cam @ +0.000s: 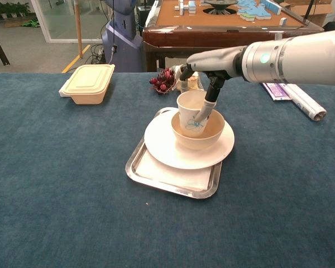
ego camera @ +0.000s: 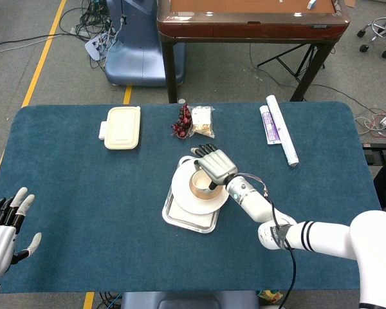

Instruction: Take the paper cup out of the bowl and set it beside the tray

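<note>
Cup (cam: 192,114) of thin paper, tilted, base just clear of bowl (cam: 212,135) on plate and tray (cam: 139,167) mid-tabletop. Pinched at rim by right hand (ego camera: 213,165), thumb outside on near wall, other fingers outside. Judged light, crushable, slick-walled: grip rim lightly, no squeeze. Left hand (ego camera: 3,228) spread wide, holding nothing, near left corner.

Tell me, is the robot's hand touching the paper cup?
Touching. The chest view shows the right hand with a finger pressed on the paper cup wall.
</note>
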`<control>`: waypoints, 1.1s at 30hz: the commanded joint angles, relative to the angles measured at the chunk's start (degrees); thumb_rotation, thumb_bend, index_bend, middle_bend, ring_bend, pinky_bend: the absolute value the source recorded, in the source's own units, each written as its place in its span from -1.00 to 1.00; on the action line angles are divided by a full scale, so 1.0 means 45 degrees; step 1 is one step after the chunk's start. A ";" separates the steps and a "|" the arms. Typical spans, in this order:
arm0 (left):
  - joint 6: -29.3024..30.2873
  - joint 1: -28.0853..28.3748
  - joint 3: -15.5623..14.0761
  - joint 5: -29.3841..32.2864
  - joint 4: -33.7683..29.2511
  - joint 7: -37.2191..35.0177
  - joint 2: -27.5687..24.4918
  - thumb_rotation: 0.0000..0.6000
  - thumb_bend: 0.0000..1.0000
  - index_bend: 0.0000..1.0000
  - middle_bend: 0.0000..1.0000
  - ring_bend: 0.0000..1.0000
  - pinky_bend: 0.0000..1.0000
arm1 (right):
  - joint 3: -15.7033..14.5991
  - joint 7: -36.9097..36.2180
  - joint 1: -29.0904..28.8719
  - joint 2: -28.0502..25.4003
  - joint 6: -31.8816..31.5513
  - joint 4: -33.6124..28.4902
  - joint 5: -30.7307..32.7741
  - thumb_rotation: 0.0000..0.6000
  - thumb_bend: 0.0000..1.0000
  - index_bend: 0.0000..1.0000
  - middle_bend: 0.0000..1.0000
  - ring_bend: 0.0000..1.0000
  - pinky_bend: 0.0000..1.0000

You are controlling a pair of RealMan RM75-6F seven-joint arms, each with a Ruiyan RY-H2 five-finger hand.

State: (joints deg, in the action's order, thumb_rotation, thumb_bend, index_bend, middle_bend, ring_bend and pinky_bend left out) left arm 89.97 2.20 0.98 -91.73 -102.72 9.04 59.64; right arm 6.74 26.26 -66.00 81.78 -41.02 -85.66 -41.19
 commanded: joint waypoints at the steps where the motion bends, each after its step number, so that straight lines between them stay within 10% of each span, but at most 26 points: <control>1: 0.0034 -0.0011 -0.0015 -0.0052 -0.0007 0.0064 0.0029 1.00 -0.33 -1.00 -1.00 -1.00 -1.00 | 0.0124 0.0251 -0.0118 -0.0534 -0.0316 -0.0684 0.0211 1.00 -0.71 -0.10 -0.80 -1.00 -1.00; 19: 0.0035 -0.0018 0.0072 0.0119 0.0025 0.0878 0.0360 1.00 -0.33 -1.00 -1.00 -1.00 -1.00 | -0.0754 0.0299 0.1339 -0.4497 -0.1844 -0.5340 -0.0780 1.00 -0.71 -0.10 -0.80 -1.00 -1.00; 33: -0.0096 0.0066 0.0002 -0.0050 -0.0032 0.1557 0.0673 1.00 -0.33 -1.00 -1.00 -1.00 -1.00 | -0.2105 -0.1018 0.3836 -0.5312 -0.2613 -0.5560 -0.3798 1.00 -0.71 -0.10 -0.80 -1.00 -1.00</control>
State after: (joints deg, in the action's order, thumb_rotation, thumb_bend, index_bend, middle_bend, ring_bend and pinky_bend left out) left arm 89.53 2.49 1.00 -91.94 -102.88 16.03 62.64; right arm -1.89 22.96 -50.04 57.66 -52.49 -111.56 -56.92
